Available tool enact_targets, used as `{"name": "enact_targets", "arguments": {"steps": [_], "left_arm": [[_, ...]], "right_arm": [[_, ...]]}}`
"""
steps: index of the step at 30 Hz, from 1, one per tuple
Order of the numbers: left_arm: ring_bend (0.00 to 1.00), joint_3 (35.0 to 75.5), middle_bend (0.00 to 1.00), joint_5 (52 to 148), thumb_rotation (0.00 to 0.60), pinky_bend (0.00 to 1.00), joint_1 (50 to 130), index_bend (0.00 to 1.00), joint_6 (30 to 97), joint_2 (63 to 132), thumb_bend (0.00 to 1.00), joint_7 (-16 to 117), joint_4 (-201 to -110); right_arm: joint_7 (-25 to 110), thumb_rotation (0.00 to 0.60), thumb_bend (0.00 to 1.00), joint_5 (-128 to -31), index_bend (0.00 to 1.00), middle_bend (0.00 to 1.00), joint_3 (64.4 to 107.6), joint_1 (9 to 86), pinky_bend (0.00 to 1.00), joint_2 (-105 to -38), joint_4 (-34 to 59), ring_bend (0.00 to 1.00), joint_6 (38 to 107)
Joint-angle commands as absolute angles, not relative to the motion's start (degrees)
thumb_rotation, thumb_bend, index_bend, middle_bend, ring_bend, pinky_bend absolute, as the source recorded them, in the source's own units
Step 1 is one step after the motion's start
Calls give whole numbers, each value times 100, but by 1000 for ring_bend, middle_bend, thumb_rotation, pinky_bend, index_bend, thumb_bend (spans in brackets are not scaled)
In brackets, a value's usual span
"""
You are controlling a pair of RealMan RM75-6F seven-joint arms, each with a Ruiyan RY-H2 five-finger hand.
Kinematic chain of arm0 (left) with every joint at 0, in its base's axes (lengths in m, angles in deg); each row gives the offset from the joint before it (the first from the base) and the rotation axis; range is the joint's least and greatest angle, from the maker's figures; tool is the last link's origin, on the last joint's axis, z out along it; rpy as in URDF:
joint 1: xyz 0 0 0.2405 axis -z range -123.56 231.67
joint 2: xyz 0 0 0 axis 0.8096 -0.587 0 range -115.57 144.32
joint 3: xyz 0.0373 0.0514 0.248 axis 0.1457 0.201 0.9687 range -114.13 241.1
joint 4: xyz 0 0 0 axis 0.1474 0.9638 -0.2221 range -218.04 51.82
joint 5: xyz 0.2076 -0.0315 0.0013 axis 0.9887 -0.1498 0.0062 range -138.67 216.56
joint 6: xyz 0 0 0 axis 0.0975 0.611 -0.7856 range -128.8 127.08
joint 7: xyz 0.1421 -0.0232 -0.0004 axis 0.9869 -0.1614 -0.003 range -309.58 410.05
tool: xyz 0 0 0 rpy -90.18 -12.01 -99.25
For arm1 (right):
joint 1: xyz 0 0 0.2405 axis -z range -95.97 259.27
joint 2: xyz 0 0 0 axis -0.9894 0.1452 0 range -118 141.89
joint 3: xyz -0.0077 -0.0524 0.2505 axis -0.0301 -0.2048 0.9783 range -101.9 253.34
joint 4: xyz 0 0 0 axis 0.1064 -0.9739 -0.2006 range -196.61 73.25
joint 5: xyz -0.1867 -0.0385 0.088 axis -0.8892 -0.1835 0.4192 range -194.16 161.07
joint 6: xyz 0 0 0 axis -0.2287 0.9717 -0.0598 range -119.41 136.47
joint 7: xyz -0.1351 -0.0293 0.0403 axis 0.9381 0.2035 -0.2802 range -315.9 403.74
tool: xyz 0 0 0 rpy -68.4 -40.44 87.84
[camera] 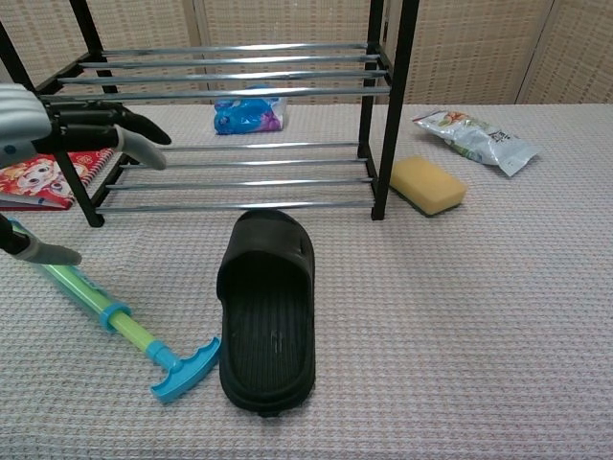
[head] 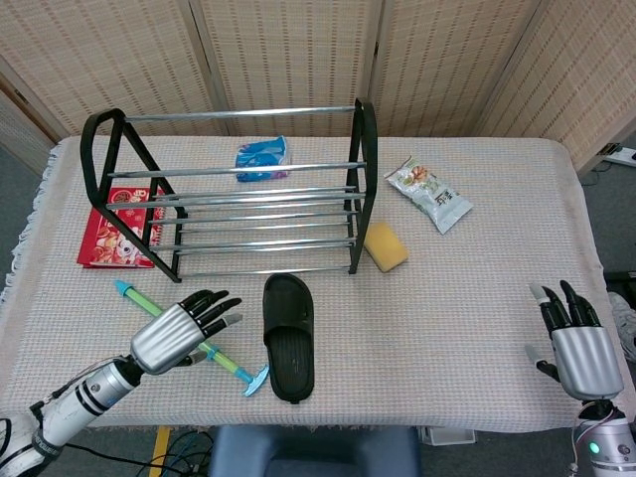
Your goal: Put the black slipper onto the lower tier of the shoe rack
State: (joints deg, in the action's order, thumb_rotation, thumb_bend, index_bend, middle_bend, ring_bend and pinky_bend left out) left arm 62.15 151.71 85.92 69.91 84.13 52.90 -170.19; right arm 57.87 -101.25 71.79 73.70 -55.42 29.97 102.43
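Black rubber marks the task's thing: in the head view the black slipper (head: 288, 337) lies sole-down on the table (head: 477, 298), toe toward the shoe rack (head: 234, 189), just in front of the lower tier (head: 263, 243) and not yet on it. The left robot hand (head: 187, 327) hovers just left of the slipper, above the blue-green toy syringe (head: 189, 338), fingers spread and holding nothing; I judge it is lined up for a grasp from the side. The right robot hand (head: 574, 343) sits well away at the table's right edge, fingers extended and empty, apparently parked clear of the work. A yellow sponge (head: 385, 245), a snack packet (head: 428, 194), a blue pouch (head: 262, 158) and a red booklet (head: 114, 225) lie about the rack.

From the chest view the slipper's open heel faces the camera and its toe nearly meets the lower tier's front rail. The left robot hand shows at the left edge, fingers pointing right toward the rack, touching nothing. The right robot hand is out of frame.
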Motion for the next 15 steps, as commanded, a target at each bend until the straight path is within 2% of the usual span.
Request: {"name": "enact_targets", "arguments": {"steps": [1,15], "left_arm": [[141,6255,154,15258,600,251,8782,226,6823,8483,152,5280,-16927],[141,6629,153,15830,600,251,9778,179,5915,8628,152,5458,-16582]], "right_arm": [[5759,600,209,-10050,0,142,7312,7444,155,-5490,3015,17,10184],[5800,600,208,-9956,0,142,7640,7604,143,-5350,3158,14,10125]]}}
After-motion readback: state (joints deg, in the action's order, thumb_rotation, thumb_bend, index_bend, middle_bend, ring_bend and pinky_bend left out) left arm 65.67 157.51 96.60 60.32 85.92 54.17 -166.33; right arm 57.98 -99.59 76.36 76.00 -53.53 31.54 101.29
